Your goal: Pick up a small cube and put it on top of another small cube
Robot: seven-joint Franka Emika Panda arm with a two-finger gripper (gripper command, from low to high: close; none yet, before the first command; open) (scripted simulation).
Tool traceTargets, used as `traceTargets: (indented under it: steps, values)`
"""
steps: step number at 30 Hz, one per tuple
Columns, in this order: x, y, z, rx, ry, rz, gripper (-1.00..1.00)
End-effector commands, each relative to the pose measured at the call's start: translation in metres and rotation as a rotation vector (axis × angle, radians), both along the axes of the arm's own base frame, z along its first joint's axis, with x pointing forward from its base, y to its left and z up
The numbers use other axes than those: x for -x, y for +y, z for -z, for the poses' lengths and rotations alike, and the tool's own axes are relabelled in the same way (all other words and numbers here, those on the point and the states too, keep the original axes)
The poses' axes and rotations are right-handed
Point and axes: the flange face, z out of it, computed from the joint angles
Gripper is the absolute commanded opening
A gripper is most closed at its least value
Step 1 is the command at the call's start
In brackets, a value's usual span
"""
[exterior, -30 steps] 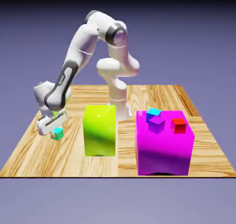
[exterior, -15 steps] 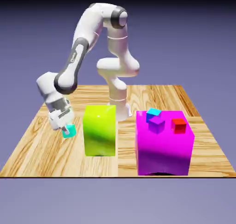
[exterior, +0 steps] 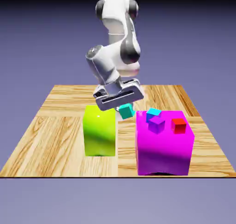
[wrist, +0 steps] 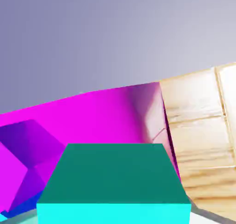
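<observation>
My gripper (exterior: 125,109) is shut on the small teal cube (exterior: 126,111), carried in the air between the lime block (exterior: 99,130) and the magenta block (exterior: 163,142). In the hand view the teal cube (wrist: 115,181) fills the bottom middle and hides the fingertips. On the magenta block's top sit a bright-blue small cube (exterior: 153,113), a purple small cube (exterior: 156,124) and a red small cube (exterior: 179,125). Behind the held cube, the hand view shows the magenta block (wrist: 101,121) with the purple cube (wrist: 23,154) at its left.
The wooden table (exterior: 50,140) carries both big blocks; the lime one stands at the exterior view's left of the held cube, the magenta one at its right. The robot's base stands behind them.
The arm has swung from the exterior view's left across the lime block toward the magenta block, lifting the teal cube with it. The gripper has stayed shut on the cube.
</observation>
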Motion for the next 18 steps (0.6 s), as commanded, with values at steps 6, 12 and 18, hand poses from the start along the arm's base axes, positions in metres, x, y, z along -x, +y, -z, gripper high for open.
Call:
traceTargets:
  steps: [6, 12, 18]
  values:
    - [0.020, 0.095, -0.037, 0.199, -0.059, -0.561, -1.00]
    - [0.036, 0.150, -0.051, 0.387, -0.062, -0.945, -1.00]
    - [0.042, 0.140, 0.018, 0.387, -0.062, -0.945, -1.00]
